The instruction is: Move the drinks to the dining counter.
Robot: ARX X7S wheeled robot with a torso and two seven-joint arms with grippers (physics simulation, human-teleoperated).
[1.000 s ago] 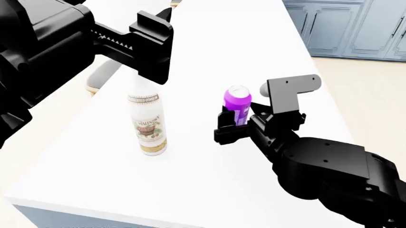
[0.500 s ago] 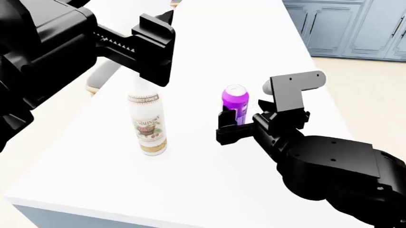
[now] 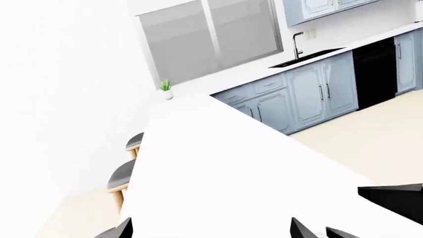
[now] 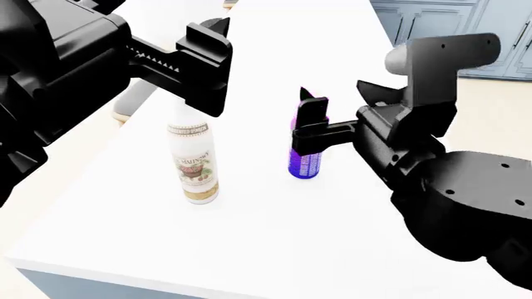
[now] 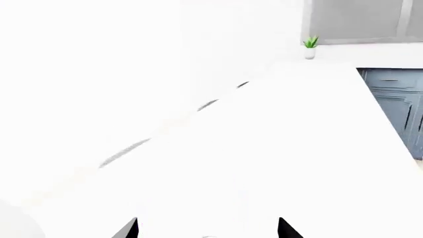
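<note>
fingers (image 4: 309, 118) of both arms spread (nothing held); bottle (image 4: 193, 162) and can (image 4: 304, 163) upright on counter (image 4: 275, 237).

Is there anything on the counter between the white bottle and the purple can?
No. In the head view, only bare white counter separates the bottle from the can.

The left tool (image 4: 204, 68) hangs over the worktop (image 4: 249, 237) above the bottle (image 4: 193, 163), jaws spread; the right tool (image 4: 328, 121) hovers raised above the same worktop, fingers parted, its dark finger (image 4: 313, 124) standing before the can (image 4: 304, 163).
</note>
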